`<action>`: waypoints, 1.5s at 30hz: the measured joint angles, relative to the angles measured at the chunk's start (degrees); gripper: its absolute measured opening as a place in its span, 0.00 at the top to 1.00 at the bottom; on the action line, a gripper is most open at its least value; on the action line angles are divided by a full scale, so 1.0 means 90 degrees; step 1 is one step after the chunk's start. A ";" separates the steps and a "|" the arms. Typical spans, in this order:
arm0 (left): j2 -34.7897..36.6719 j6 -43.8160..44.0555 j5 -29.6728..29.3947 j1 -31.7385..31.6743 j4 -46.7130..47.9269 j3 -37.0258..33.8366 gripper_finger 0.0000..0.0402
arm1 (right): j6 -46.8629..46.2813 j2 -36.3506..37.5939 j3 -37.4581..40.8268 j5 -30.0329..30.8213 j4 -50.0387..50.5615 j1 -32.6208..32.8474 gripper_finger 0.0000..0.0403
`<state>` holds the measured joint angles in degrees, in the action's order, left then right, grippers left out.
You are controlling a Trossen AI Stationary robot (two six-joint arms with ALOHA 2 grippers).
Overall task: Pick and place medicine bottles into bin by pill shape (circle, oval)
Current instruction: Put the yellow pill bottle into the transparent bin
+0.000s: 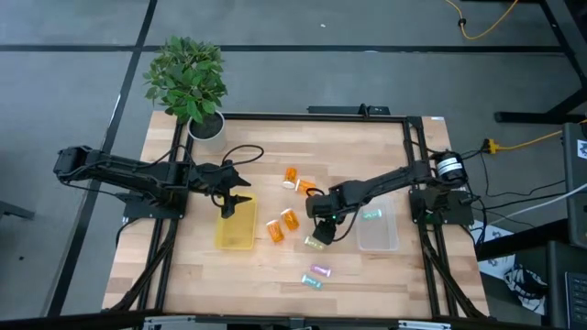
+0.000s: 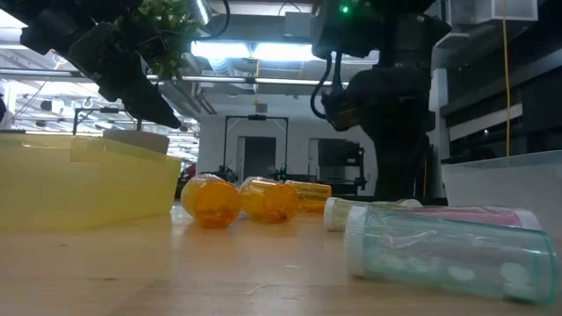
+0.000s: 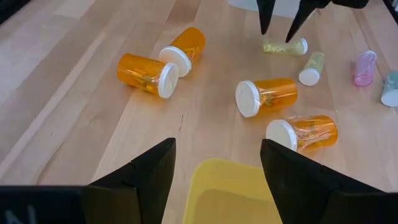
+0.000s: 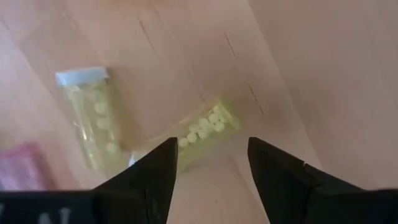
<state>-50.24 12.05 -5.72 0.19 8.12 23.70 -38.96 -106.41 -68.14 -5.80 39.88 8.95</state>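
Two yellow vials (image 4: 186, 137) below right gripper (image 4: 208, 168), fingers spread astride one at frame centre; needs descent, then closing.

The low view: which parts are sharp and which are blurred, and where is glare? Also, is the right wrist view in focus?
Low view: the nearest green vial is large and soft; the orange bottles are sharper; bright ceiling lights glare behind the arms. Right wrist view: the yellow vials are slightly blurred, yet round pills show; the right gripper stands open, its fingers dark.
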 joint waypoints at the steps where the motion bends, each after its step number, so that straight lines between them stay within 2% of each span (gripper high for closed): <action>1: 0.0000 0.0000 0.0000 0.0000 0.0000 0.0000 0.43 | 0.0002 -0.0002 -0.0012 0.0003 -0.0053 0.0000 0.51; 15: 0.0000 0.0000 0.0000 0.0002 0.0002 0.0000 0.43 | 0.0022 -0.0006 -0.0105 0.0030 -0.0090 -0.0019 0.52; 22: 0.0000 0.0000 0.0001 0.0002 0.0002 0.0000 0.43 | -0.0112 -0.0007 -0.0228 0.0468 -0.0117 -0.0017 0.52; 38: 0.0000 0.0000 0.0000 0.0001 0.0002 0.0000 0.43 | -0.0385 -0.0274 -0.0192 0.0189 -0.0267 -0.0007 0.52; 45: 0.0000 0.0000 0.0000 0.0002 0.0007 0.0000 0.43 | -0.0078 -0.0522 -0.0202 -0.0020 -0.0213 -0.0091 0.52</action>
<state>-50.24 12.05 -5.72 0.21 8.19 23.70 -39.66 -111.11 -69.95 -5.98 37.96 8.13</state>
